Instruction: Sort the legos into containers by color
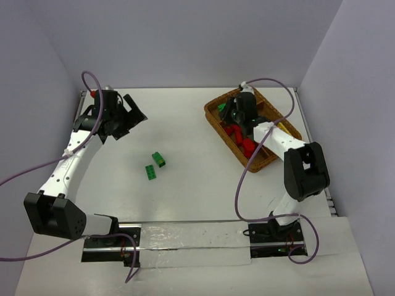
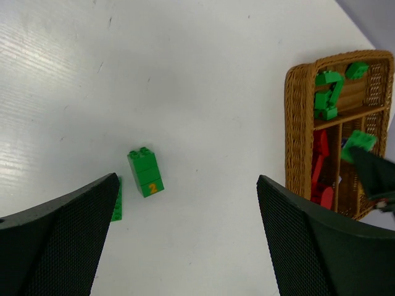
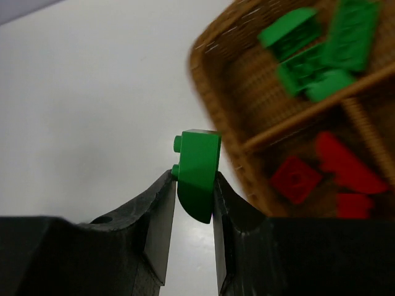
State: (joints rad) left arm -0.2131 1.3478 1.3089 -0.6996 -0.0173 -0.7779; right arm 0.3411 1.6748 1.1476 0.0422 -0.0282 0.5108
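**Item held:** one green studded plastic brick with a rounded lower edge point(image 3: 197, 172), clamped upright between the two black fingers of the right gripper point(image 3: 194, 188), with its studs facing left in the right wrist view. In the top view this gripper hangs over the far-left part of the tray.

**Container:** one rectangular brown woven wicker tray point(image 3: 203, 68), divided by wooden partitions, standing at the right of the white table point(image 1: 185, 123).
- End compartment: several loose green bricks point(image 3: 315, 49), lying jumbled.
- Adjoining long compartment: loose red bricks point(image 3: 333, 166), some flat and some angled.

**Loose on the table:** two green bricks, well apart from the tray, near the middle.
- A tall green stacked brick bearing an orange "2" point(image 2: 145, 171), standing upright.
- A second green brick point(image 2: 117, 200) just beside it, partly hidden behind a finger in the left wrist view.

**Left gripper** point(image 2: 185, 185): its fingers are spread wide with nothing between them, raised at the far left of the table and looking down on the two loose bricks.
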